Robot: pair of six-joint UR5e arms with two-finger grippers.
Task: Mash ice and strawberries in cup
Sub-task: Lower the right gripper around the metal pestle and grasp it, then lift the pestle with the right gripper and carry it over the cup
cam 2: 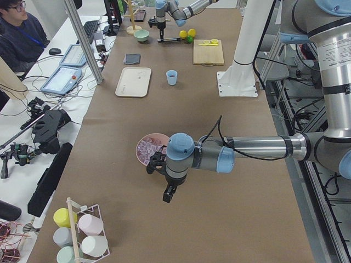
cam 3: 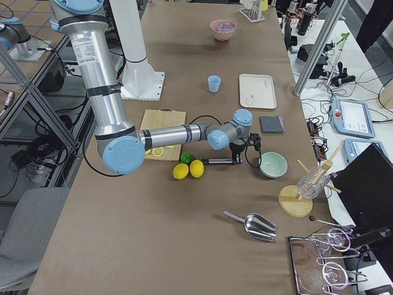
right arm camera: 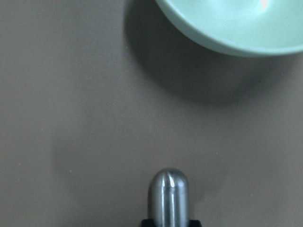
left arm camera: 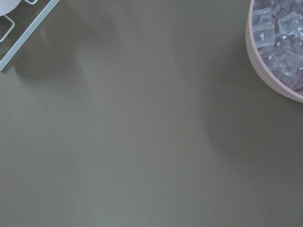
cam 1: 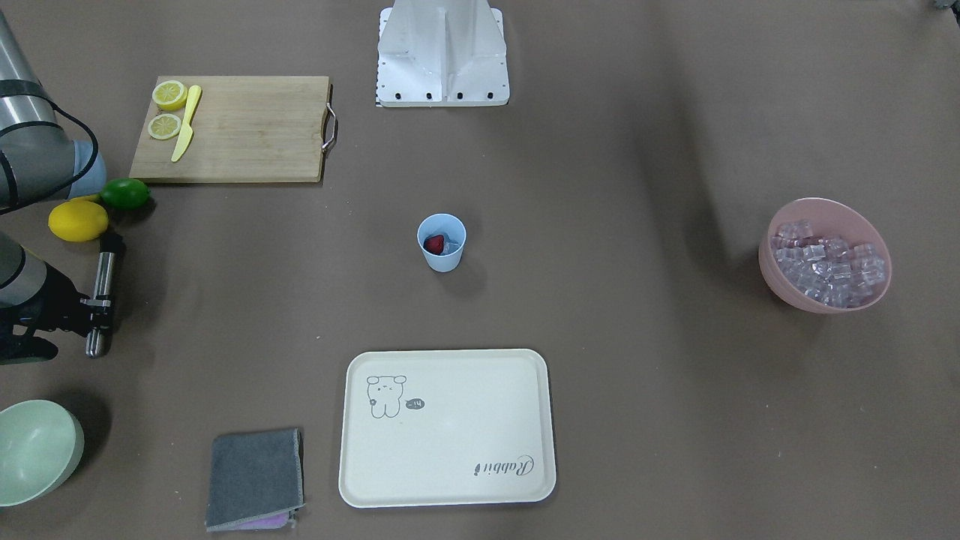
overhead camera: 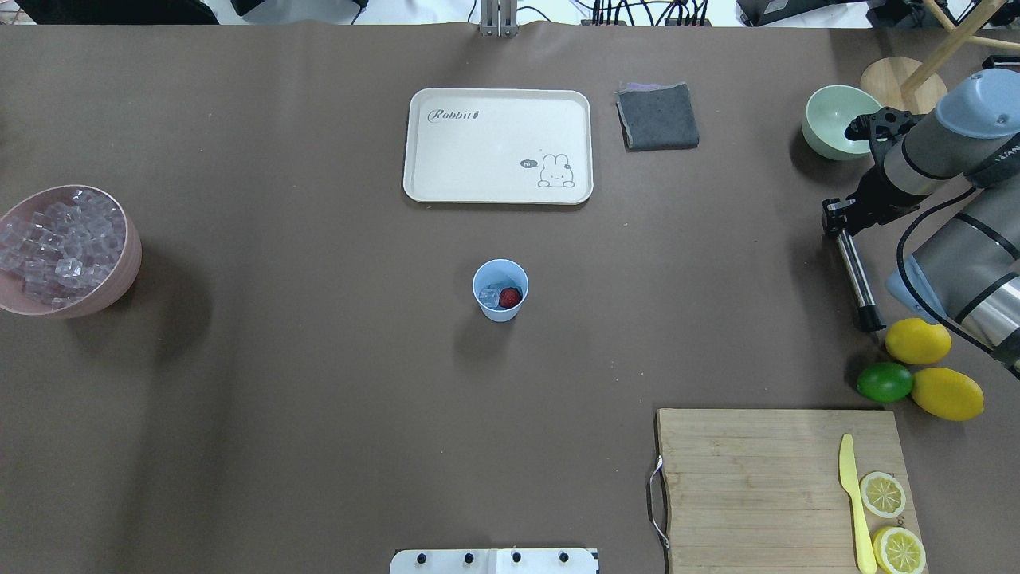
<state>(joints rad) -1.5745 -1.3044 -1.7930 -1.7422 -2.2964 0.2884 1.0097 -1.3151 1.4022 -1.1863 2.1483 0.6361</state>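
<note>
The light blue cup [overhead camera: 500, 309] stands upright at mid-table, also in the front view [cam 1: 442, 260]. Inside it lie a red strawberry [overhead camera: 510, 297] and some ice cubes [overhead camera: 489, 296]. My right gripper [overhead camera: 837, 217] is far to the cup's right, near the green bowl, and is shut on a steel muddler [overhead camera: 857, 275] held about level above the table. It also shows in the front view [cam 1: 96, 304]. My left gripper [cam 2: 169, 194] shows only in the left side view, beside the pink bowl [overhead camera: 119, 279] full of ice. I cannot tell whether it is open.
A cream tray [overhead camera: 478, 159] and a grey cloth [overhead camera: 657, 115] lie beyond the cup. A pale green bowl [overhead camera: 821, 131] stands by the right gripper. Two lemons [overhead camera: 918, 341], a lime [overhead camera: 884, 382] and a cutting board [overhead camera: 757, 478] with lemon halves and a yellow knife [overhead camera: 853, 502] are at the near right.
</note>
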